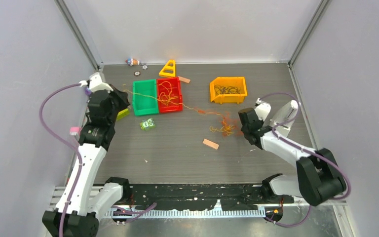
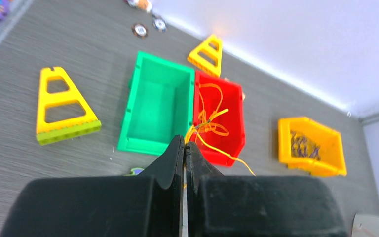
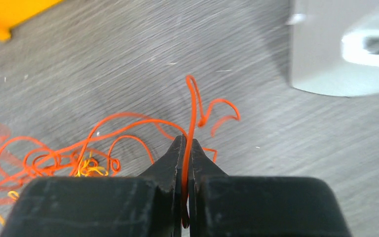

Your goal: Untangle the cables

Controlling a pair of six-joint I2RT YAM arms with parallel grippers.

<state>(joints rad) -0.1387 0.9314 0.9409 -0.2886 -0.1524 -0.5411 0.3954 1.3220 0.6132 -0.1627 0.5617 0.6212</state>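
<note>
right fingers (image 3: 180,146) closed on one strand of the orange cable (image 3: 193,103), which sticks up past the tips. The rest trails left into the mixed orange/yellow clump (image 1: 223,126) on the table (image 1: 177,153). left fingers (image 2: 179,144) closed too, apparently pinching the yellow cable (image 2: 216,129), which loops in the red bin (image 2: 219,83) and runs out toward the clump. dark cables (image 1: 227,90) sit in the yellow bin (image 1: 228,79). Wire looks featherweight, limp and a bit springy, so knots will likely cinch if yanked. Best hold: a free end or a single strand clear of the clump. Pull slowly.

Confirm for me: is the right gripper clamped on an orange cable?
Yes, the right gripper is shut with the orange cable pinched between its tips.
</note>
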